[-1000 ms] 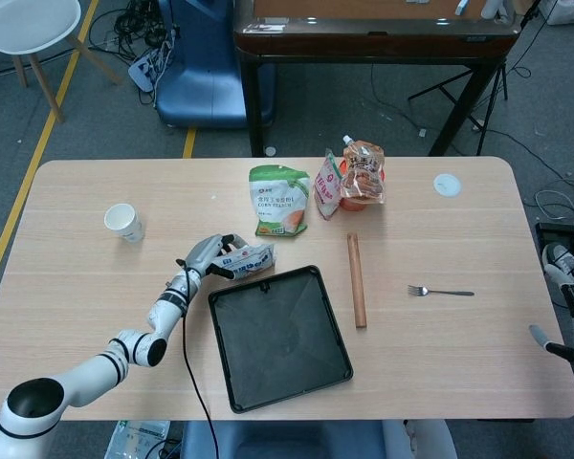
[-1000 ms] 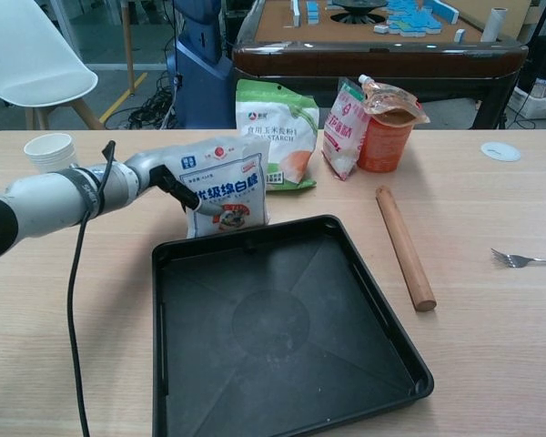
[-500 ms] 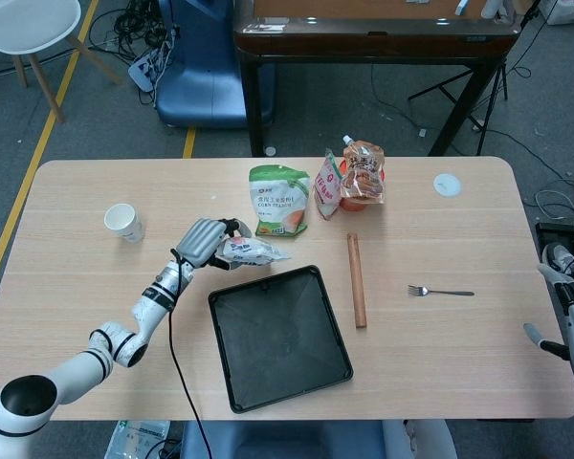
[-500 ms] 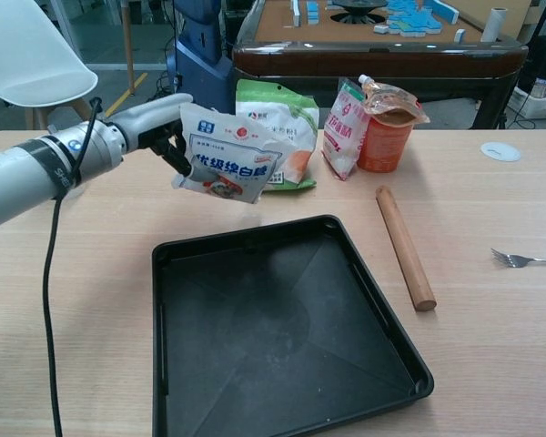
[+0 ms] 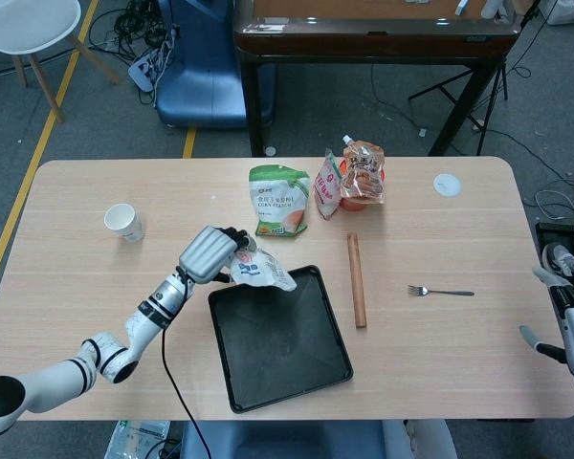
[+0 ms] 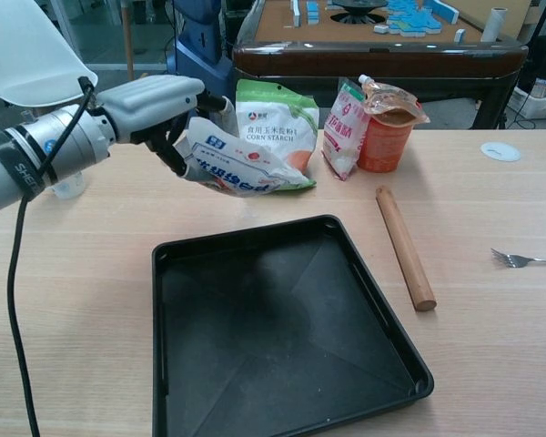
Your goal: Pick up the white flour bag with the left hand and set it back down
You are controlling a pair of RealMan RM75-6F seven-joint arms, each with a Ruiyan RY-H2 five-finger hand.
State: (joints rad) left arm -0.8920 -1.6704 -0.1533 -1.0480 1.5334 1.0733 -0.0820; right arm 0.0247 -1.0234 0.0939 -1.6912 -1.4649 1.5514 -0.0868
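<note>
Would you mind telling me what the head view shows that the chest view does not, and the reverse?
Only the head view shows the paper cup clearly, the whole fork, and part of the right hand at the table's edge. Only the chest view shows the printing on the white flour bag and the mahjong table top behind. Both show the left hand holding the bag off the table, the black tray, rolling pin and corn starch bag.

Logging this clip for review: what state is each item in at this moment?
white flour bag: lifted off the table, tilted, held by left hand
black tray: empty, flat on table
corn starch bag: upright
paper cup: upright
rolling pin: lying flat
fork: lying flat
</note>
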